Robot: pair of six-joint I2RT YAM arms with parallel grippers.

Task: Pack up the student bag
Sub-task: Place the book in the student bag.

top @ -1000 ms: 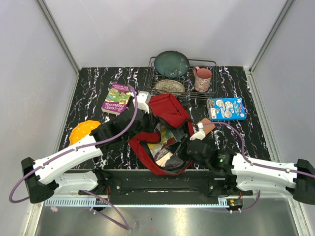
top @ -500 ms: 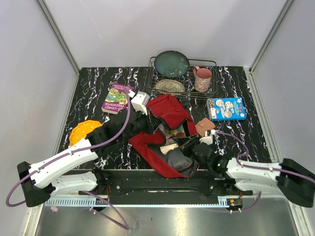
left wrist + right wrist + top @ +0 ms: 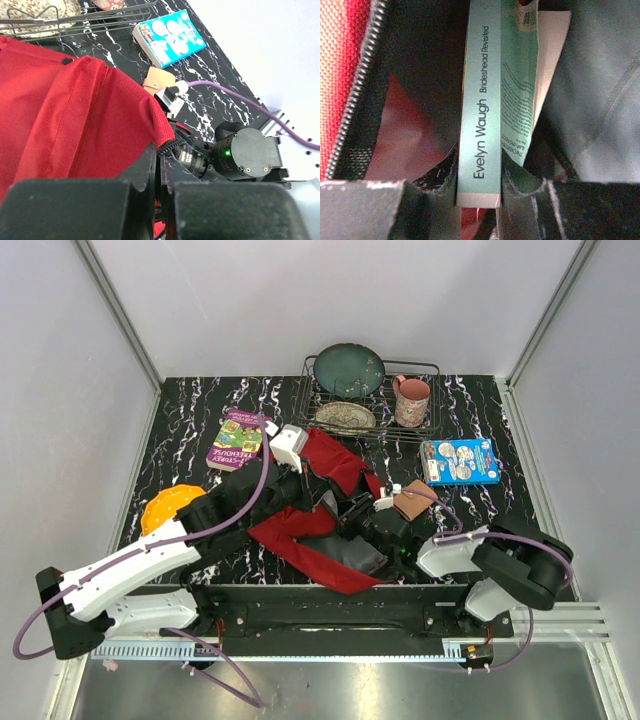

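Note:
The red student bag [image 3: 300, 528] lies in the middle of the table, mouth towards the right arm. My left gripper [image 3: 325, 502] is shut on the bag's black zipper edge [image 3: 172, 145], with red fabric [image 3: 75, 110] draped over it to the left. My right gripper [image 3: 479, 185] reaches inside the bag and is shut on a pale teal paperback [image 3: 480, 100], its spine reading "Evelyn Waugh, Brideshead Revisited". Dark lining and the zipper teeth [image 3: 355, 85] surround the book. From above, the right gripper's tips are hidden in the bag.
A purple book [image 3: 238, 440] and an orange object [image 3: 170, 506] lie left of the bag. Behind it stands a wire rack [image 3: 430, 368] with a teal plate [image 3: 349, 368], a patterned bowl [image 3: 345, 417] and a pink mug [image 3: 410, 400]. A blue box [image 3: 459, 461] and a brown pouch [image 3: 412, 500] lie to the right.
My right arm has folded in and swung left, carrying the book deeper into the bag. The left gripper has stayed about where it was at the bag's edge, and the opening has flattened over the book.

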